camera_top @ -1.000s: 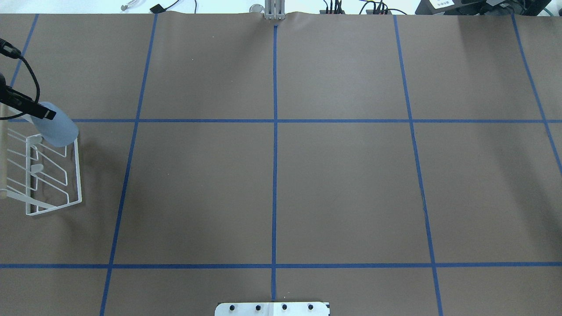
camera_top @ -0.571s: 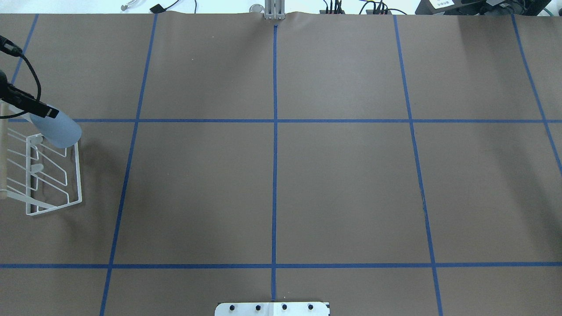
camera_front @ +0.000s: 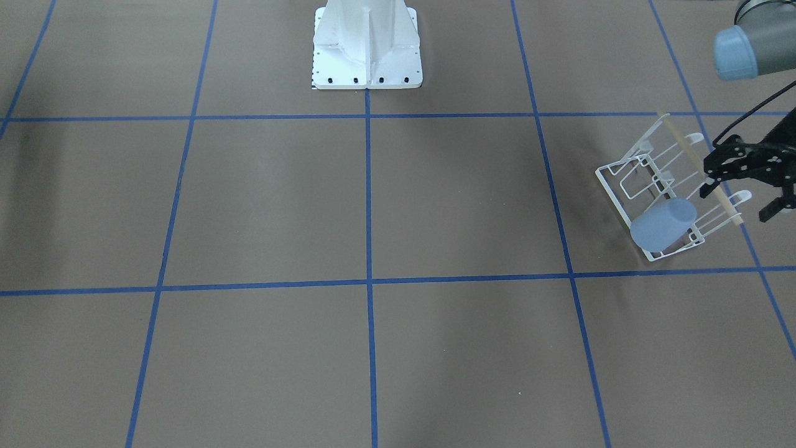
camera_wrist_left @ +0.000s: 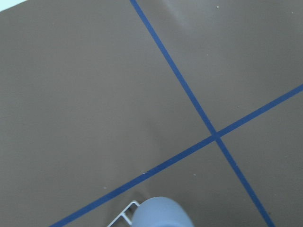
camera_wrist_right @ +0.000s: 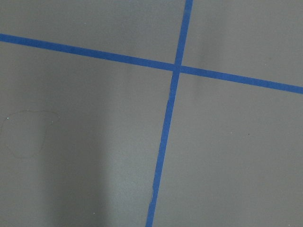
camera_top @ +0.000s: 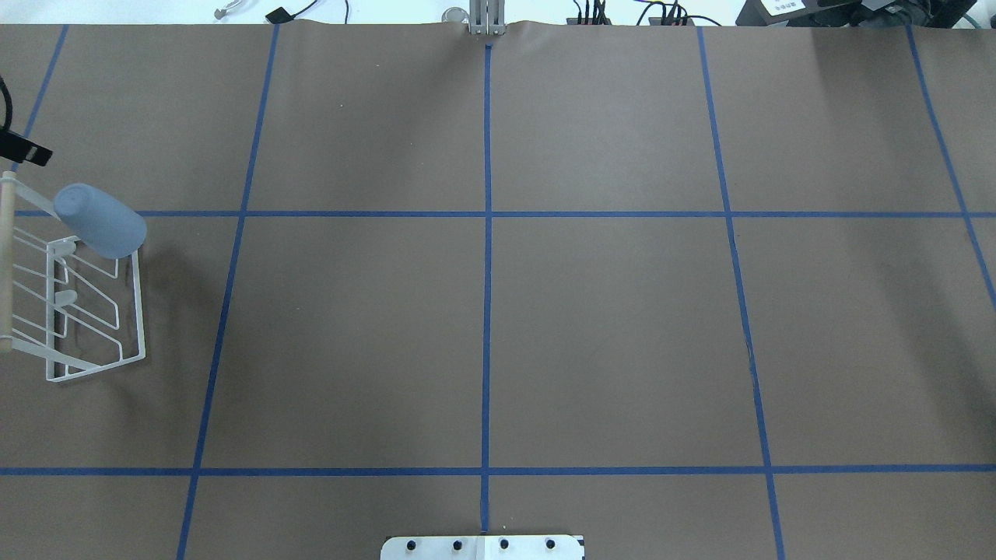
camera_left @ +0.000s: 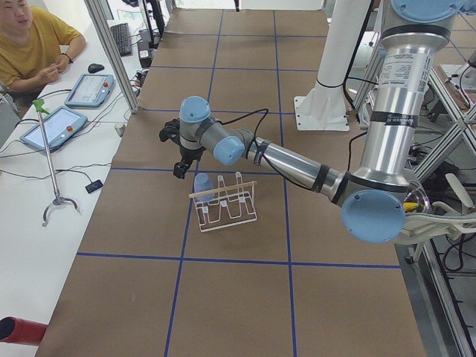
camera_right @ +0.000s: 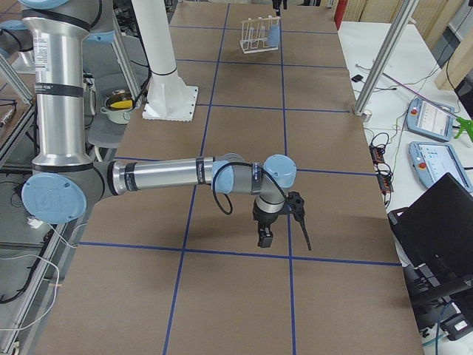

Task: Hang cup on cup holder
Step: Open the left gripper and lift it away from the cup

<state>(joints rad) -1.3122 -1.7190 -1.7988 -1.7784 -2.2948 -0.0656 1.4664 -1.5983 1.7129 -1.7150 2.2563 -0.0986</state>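
The light blue cup (camera_top: 101,222) hangs upside down and tilted on the far prong of the white wire cup holder (camera_top: 141,311) at the table's left edge. It also shows in the front-facing view (camera_front: 662,224), on the cup holder (camera_front: 623,213) with its wooden rod (camera_front: 684,149). My left gripper (camera_front: 732,205) is open and empty, just behind the rod and apart from the cup. The left wrist view shows the cup's base (camera_wrist_left: 161,213). My right gripper (camera_right: 281,222) shows in the exterior right view, low over the table. It is open.
The table is covered in brown paper with a blue tape grid. The robot's white base (camera_front: 367,43) stands at the middle of the near edge. An operator (camera_left: 33,44) sits beyond the far side with tablets.
My left gripper has let go of the cup and risen off the rack. The cup stays on the prong.
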